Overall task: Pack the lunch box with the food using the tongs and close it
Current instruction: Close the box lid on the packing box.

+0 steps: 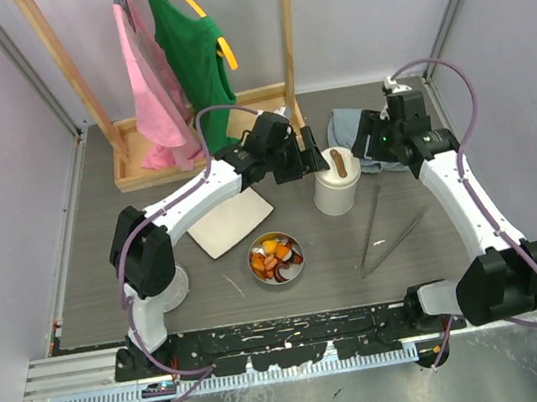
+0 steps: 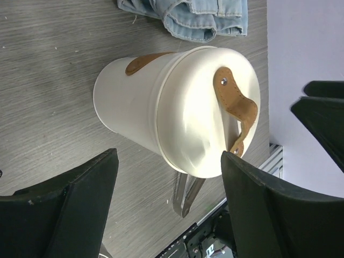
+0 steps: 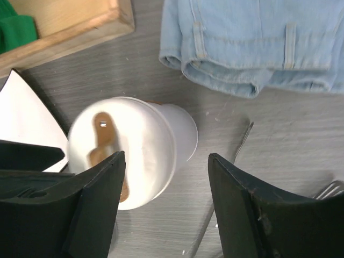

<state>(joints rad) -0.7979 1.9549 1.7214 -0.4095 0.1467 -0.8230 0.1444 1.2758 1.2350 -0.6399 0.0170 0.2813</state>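
One white lunch box (image 1: 336,191) wears a tan strap (image 2: 239,110).

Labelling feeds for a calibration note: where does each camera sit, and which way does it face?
Top external: above and behind, looking down on the grey table; left arm and right arm show whole.
Left wrist: on the left arm, facing past its black fingers at the white cylindrical container with brown strap lid.
Right wrist: on the right arm, facing down between its black fingers at that container.
Shared: all three show the container; both wrist views add folded blue denim and slim silver tongs.
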